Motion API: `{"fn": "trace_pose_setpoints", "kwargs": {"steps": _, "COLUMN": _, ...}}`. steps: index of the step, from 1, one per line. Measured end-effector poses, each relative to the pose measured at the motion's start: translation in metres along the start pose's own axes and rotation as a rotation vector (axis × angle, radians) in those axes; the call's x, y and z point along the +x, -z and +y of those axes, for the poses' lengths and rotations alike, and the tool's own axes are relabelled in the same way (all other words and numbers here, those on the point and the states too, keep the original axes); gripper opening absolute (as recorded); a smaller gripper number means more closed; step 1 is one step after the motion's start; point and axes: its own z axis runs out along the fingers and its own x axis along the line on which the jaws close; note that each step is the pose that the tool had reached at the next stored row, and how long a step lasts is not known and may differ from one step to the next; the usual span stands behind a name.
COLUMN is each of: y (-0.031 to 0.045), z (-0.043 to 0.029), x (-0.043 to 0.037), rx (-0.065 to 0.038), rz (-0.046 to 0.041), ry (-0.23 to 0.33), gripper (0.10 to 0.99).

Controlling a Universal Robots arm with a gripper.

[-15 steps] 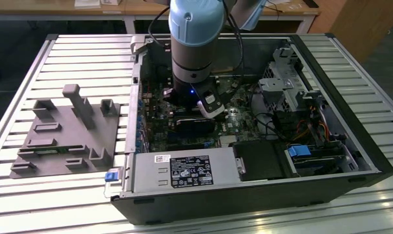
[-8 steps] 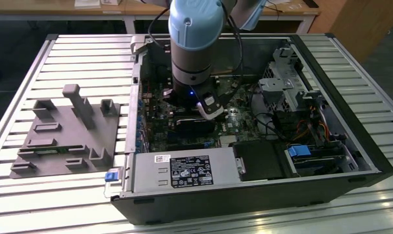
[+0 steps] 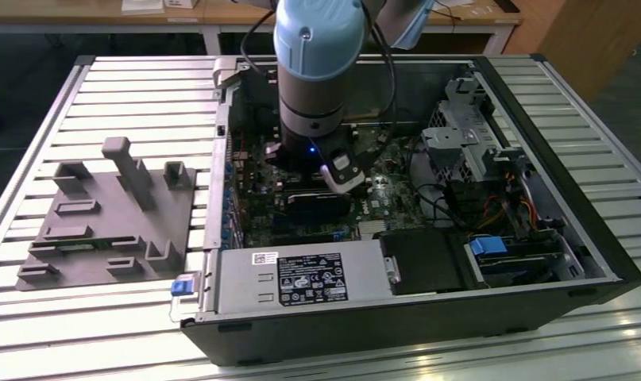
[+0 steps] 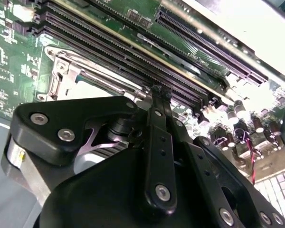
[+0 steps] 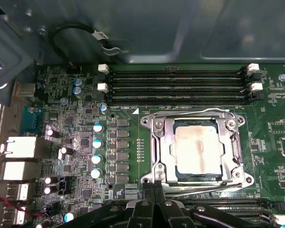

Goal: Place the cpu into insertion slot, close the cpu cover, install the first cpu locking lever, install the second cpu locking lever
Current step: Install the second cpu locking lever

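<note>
The cpu point(image 5: 198, 148) lies flat in the insertion slot on the green motherboard, its dull silver top smeared with a pale stain. The silvery cpu cover point(image 5: 164, 148) lies down around it, framing the chip. One wire locking lever point(image 5: 199, 113) runs along the socket edge beside the memory slots. The other lever point(image 5: 213, 191) runs along the opposite edge. My gripper point(image 5: 154, 186) is shut, its black fingertips pressed together at the socket corner by that second lever. In the second wrist view the gripper point(image 4: 159, 91) sits just beside the socket frame point(image 4: 69, 71). In the exterior view the arm reaches down into the open computer case point(image 3: 574, 262).
Long black memory slots point(image 5: 175, 85) lie beside the socket. A black cable point(image 5: 76, 33) loops by the case wall. Capacitors point(image 5: 97, 142) and rear ports point(image 5: 19, 147) stand on the board. A power supply point(image 3: 288, 278), drive cage point(image 3: 463, 135) and grey fixture plate point(image 3: 108, 214) surround the area.
</note>
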Motion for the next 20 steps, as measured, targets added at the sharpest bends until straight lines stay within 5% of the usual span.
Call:
{"fn": "trace_pose_setpoints", "kwargs": {"steps": 5, "y": 0.0026, "z": -0.001, "x": -0.0002, "rx": -0.004, "rz": 0.0002, "ry": 0.0, "gripper": 0.114}}
{"fn": "trace_pose_setpoints", "kwargs": {"steps": 15, "y": -0.0001, "z": -0.0088, "x": -0.0003, "rx": -0.062, "rz": 0.0018, "ry": -0.001, "gripper": 0.114}}
{"fn": "trace_pose_setpoints", "kwargs": {"steps": 20, "y": -0.0018, "z": -0.009, "x": 0.0001, "rx": -0.067, "rz": 0.002, "ry": -0.001, "gripper": 0.114}}
